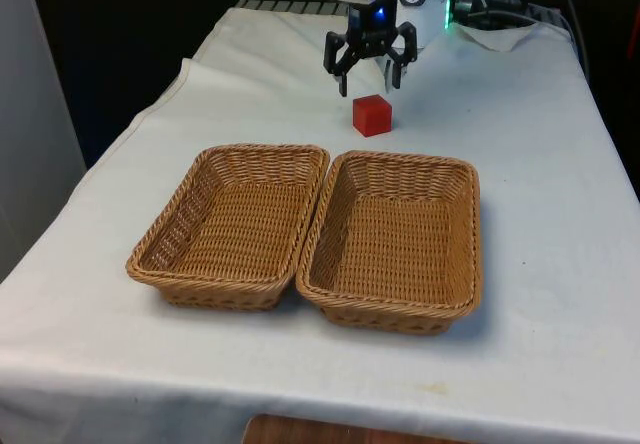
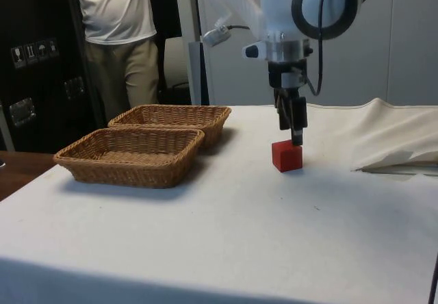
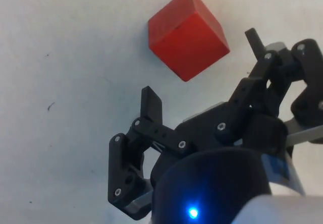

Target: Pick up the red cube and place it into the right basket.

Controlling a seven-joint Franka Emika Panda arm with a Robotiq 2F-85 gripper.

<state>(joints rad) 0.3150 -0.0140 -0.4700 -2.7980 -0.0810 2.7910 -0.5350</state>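
Red cube (image 1: 372, 115) sits on the cloth just beside the spread-fingered gripper (image 1: 371, 87).

We see two tan woven wicker baskets, the left basket (image 1: 228, 226) and the right basket (image 1: 395, 240), both rough-textured and matt. The small red cube (image 1: 371, 115) looks smooth, matt, maybe painted wood or plastic; we cannot tell which. The white cloth table cover (image 1: 540, 184) is soft, matt, lightly wrinkled, with a few dark specks in the wrist view. The black two-finger gripper (image 3: 202, 75) looks like hard plastic, slightly satin, with small metal screws. The white robot arm casing (image 2: 287, 6) is smooth and glossy.
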